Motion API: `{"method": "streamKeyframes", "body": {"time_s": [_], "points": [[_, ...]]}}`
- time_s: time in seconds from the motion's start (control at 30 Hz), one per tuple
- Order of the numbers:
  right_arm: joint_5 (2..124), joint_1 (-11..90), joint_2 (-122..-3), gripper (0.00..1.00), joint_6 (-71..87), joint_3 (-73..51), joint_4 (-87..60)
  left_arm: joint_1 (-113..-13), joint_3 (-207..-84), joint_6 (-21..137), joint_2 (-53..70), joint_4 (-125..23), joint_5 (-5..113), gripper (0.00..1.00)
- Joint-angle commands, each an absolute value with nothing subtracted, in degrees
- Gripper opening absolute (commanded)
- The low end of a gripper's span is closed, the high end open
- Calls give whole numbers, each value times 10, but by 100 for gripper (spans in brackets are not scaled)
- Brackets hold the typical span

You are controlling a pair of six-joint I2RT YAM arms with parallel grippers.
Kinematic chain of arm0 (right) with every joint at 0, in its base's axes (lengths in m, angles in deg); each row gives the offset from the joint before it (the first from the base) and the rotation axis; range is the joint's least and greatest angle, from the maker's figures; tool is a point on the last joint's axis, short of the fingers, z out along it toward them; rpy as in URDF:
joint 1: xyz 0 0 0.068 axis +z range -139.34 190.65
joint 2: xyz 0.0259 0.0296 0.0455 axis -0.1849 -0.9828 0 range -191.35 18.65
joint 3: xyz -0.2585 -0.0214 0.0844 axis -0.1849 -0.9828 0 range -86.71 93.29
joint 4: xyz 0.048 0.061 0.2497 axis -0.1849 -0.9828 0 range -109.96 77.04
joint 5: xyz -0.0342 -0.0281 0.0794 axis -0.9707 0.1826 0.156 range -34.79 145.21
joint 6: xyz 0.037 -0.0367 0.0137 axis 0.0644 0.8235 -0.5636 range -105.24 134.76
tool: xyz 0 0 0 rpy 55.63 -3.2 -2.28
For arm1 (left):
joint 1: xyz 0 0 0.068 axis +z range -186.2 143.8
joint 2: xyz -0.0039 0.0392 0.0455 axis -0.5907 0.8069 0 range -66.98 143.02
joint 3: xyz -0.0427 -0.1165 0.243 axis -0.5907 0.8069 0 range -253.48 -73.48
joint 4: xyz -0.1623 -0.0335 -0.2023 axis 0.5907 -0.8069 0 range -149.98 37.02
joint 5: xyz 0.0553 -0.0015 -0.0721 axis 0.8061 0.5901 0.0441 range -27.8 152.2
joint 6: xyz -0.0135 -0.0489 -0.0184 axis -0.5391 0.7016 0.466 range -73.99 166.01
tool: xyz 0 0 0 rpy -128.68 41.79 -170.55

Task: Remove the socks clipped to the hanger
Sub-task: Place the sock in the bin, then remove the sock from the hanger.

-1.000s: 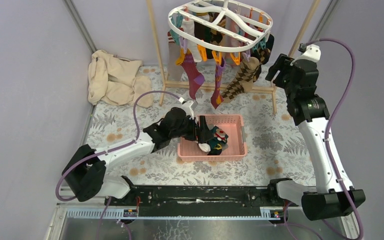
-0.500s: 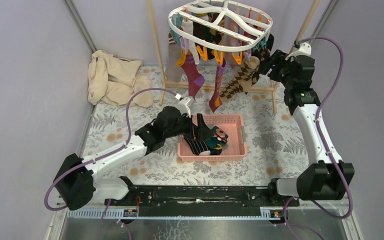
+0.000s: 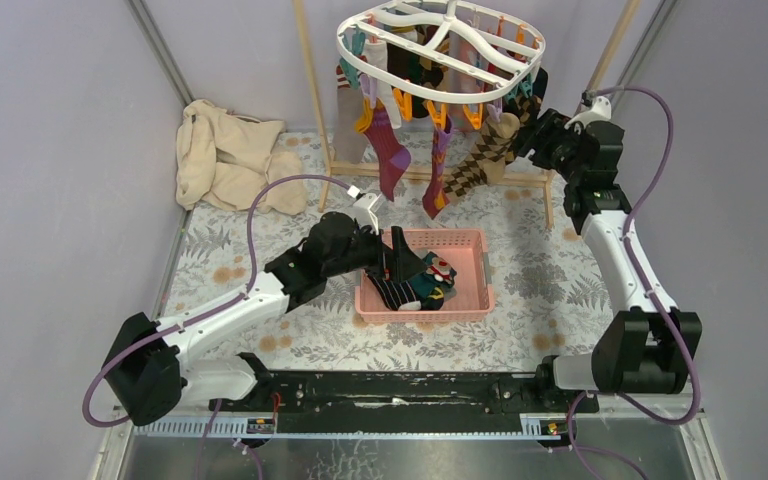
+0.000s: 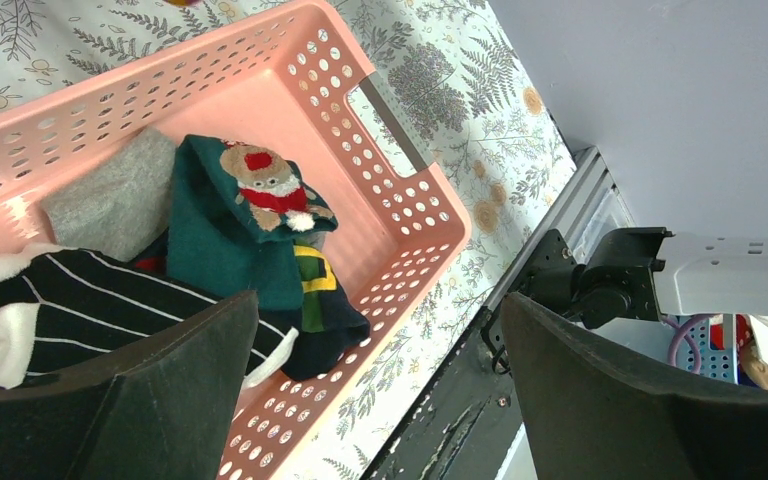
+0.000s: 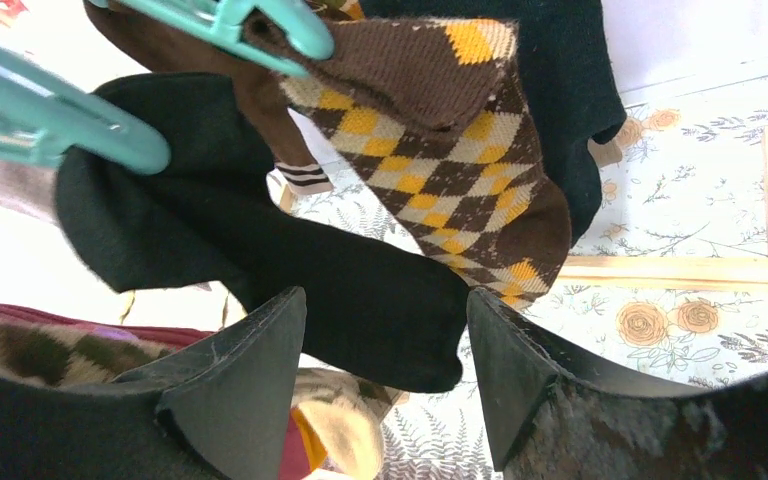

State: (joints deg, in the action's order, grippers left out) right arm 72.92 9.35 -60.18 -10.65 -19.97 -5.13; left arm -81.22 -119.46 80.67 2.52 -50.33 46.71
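The white oval hanger (image 3: pixel 440 50) hangs at the back with several socks clipped round its rim, among them a magenta sock (image 3: pixel 390 150) and a brown argyle sock (image 3: pixel 475 165). My right gripper (image 3: pixel 528 135) is at the hanger's right side. In the right wrist view it (image 5: pixel 385 300) is open, and the toe of a black sock (image 5: pixel 260 250) hangs between its fingers. Teal clips (image 5: pixel 60 130) hold the black sock and the argyle sock (image 5: pixel 440 160). My left gripper (image 3: pixel 400 262) is open and empty over the pink basket (image 3: pixel 470 238).
The basket (image 4: pixel 400 180) holds a green bear sock (image 4: pixel 250 200), a black striped sock (image 4: pixel 90 300) and a grey one. A beige cloth (image 3: pixel 225 160) lies at the back left. The wooden pole frame (image 3: pixel 312 80) carries the hanger. The arms' black base rail (image 3: pixel 400 390) runs along the near edge.
My right arm has swung left to the hanger and its jaws have narrowed round the black sock's toe. My left arm has risen slightly, and the striped sock now lies in the basket.
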Motion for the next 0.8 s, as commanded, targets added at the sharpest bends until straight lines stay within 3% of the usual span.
{"method": "streamKeyframes", "body": {"time_s": [0.0,0.23,0.77], "points": [[748,92,-545,67,-105,-208,-30,-816,-1201,792,18,-496,462,99],[783,92,-533,71,-101,-196,-59,-816,-1208,793,28,-494,456,99],[855,101,-600,76,-131,-199,23,-816,-1213,797,35,-494,451,99]]}}
